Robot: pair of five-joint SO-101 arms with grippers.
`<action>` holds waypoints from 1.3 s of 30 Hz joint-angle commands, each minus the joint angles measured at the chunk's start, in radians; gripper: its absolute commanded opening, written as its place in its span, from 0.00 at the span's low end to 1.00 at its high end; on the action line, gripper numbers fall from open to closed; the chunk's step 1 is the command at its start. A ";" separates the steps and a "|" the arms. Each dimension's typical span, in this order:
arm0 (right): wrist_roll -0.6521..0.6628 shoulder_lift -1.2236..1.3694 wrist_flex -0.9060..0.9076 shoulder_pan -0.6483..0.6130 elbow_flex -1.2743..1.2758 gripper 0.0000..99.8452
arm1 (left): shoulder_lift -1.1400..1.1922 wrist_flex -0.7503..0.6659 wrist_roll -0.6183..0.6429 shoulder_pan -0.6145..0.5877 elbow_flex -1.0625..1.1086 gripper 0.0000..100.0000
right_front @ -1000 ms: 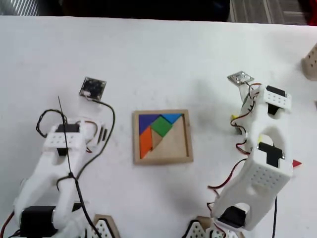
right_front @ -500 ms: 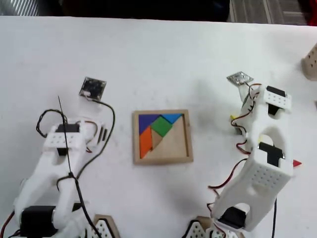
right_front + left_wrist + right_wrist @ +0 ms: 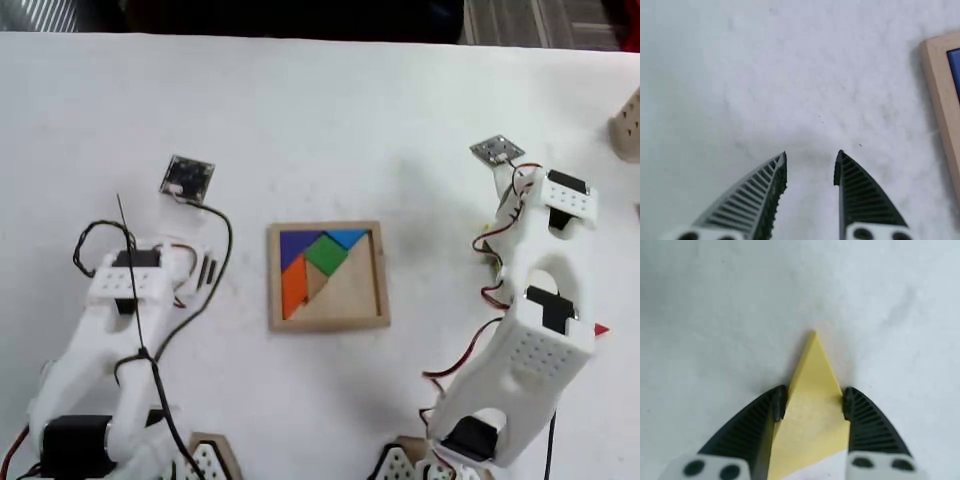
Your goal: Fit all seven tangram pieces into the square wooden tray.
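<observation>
Clamping yellow triangle [image 3: 812, 410], right gripper [image 3: 812, 392], left gripper [image 3: 810, 157] spread beside tray [image 3: 935, 85], red piece [image 3: 599, 328] nearby

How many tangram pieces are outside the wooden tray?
2: a yellow triangle in the right tool, a red piece peeking from behind that arm; others may be hidden.
</observation>
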 commanded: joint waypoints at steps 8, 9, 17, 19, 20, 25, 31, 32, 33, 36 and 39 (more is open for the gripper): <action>-0.084 -0.179 0.074 0.015 0.011 0.19 | -0.035 -0.021 -0.011 0.013 -0.006 0.17; -0.091 -0.197 0.097 0.015 0.011 0.24 | -0.035 -0.021 -0.011 0.013 -0.006 0.17; -0.091 -0.229 0.162 0.028 0.071 0.35 | -0.035 -0.021 -0.011 0.013 -0.006 0.17; -0.095 -0.231 0.130 0.036 0.115 0.35 | -0.035 -0.021 -0.011 0.013 -0.006 0.17; -0.109 -0.231 0.107 0.038 0.138 0.35 | -0.035 -0.021 -0.011 0.013 -0.006 0.17; -0.195 -0.240 -0.007 0.070 0.229 0.35 | -0.035 -0.021 -0.011 0.013 -0.006 0.17; -0.239 -0.311 -0.027 0.087 0.315 0.35 | -0.035 -0.021 -0.011 0.013 -0.006 0.17; -0.264 -0.331 -0.030 0.094 0.325 0.35 | -0.035 -0.021 -0.011 0.013 -0.006 0.17; -0.290 -0.351 -0.030 0.102 0.336 0.35 | -0.035 -0.021 -0.011 0.013 -0.006 0.17; -0.356 -0.415 -0.030 0.113 0.374 0.35 | -0.035 -0.021 -0.011 0.013 -0.006 0.17; -0.370 -0.447 -0.045 0.105 0.416 0.35 | -0.035 -0.020 -0.011 0.012 -0.006 0.17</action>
